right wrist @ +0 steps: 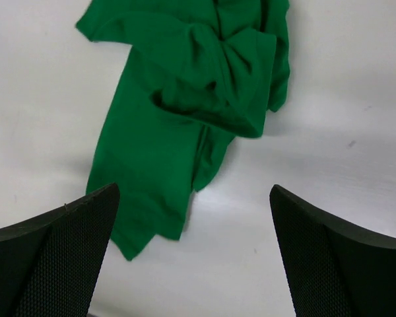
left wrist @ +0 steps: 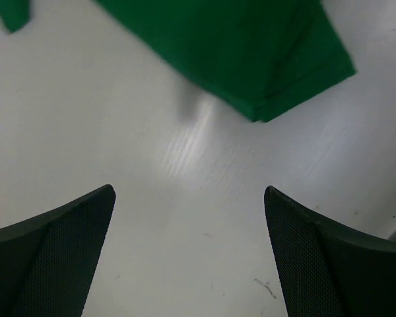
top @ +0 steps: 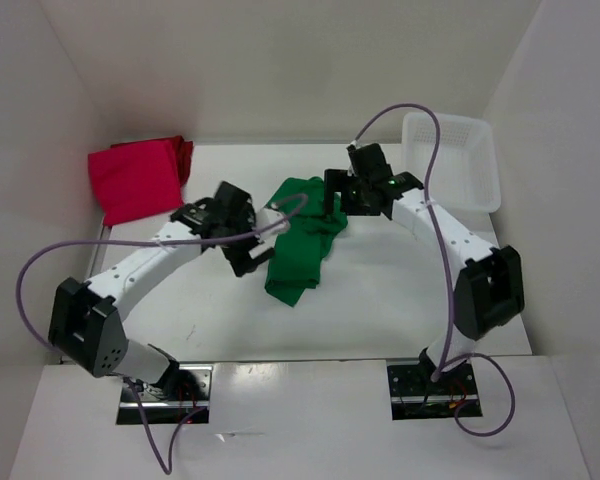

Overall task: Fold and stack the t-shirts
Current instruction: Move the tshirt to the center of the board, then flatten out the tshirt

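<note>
A green t-shirt (top: pixel 302 235) lies crumpled and lengthwise in the middle of the table. It also shows in the left wrist view (left wrist: pixel 251 46) and the right wrist view (right wrist: pixel 185 99). A folded crimson t-shirt (top: pixel 135 180) lies at the back left, with a darker red cloth edge (top: pixel 185 152) showing at its far right side. My left gripper (top: pixel 248 250) is open and empty just left of the green shirt, over bare table (left wrist: pixel 189 189). My right gripper (top: pixel 335 195) is open and empty above the shirt's far right end (right wrist: pixel 193 189).
A white perforated plastic basket (top: pixel 450 160) stands at the back right against the wall. White walls close in the table on the left, back and right. Purple cables loop off both arms.
</note>
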